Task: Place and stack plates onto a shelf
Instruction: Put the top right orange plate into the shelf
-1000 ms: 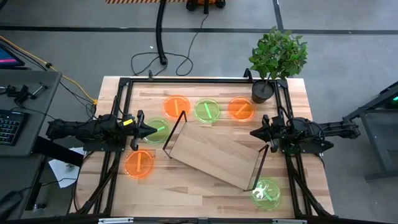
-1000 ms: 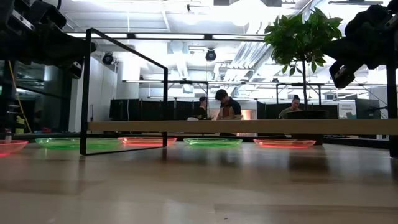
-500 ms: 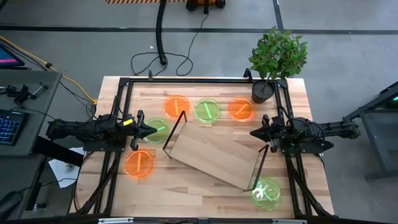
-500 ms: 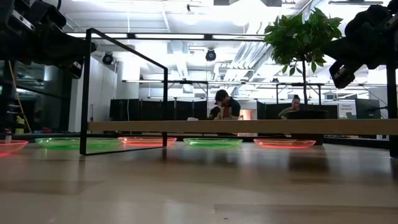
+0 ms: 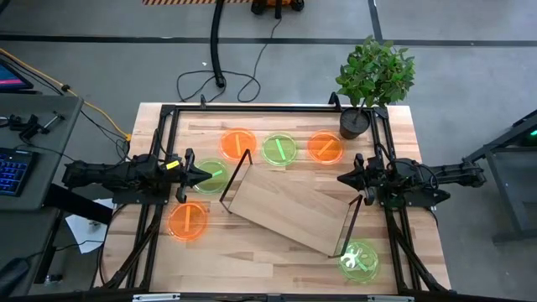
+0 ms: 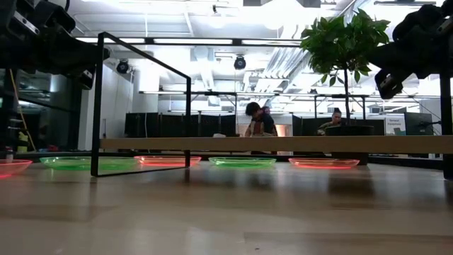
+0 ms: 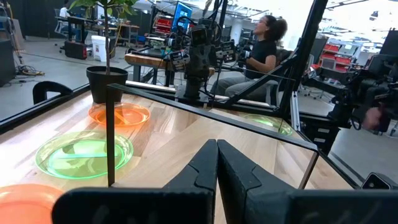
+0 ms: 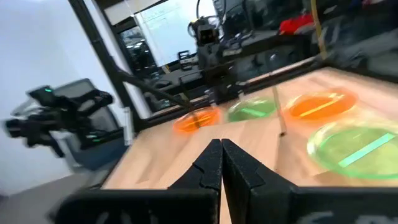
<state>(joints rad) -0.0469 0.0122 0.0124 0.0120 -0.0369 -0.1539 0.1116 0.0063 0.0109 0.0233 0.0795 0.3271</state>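
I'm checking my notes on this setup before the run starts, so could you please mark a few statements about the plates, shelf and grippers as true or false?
1. The shelf has no plates on it. True.
2. Six plates lie on the table, three orange and three green. True.
3. The left gripper holds an orange plate. False: it is shut on nothing, above the green plate by the shelf's left end.
4. The potted plant stands at the table's near left corner. False: it stands at the far right corner.
5. The right gripper is shut and empty. True.
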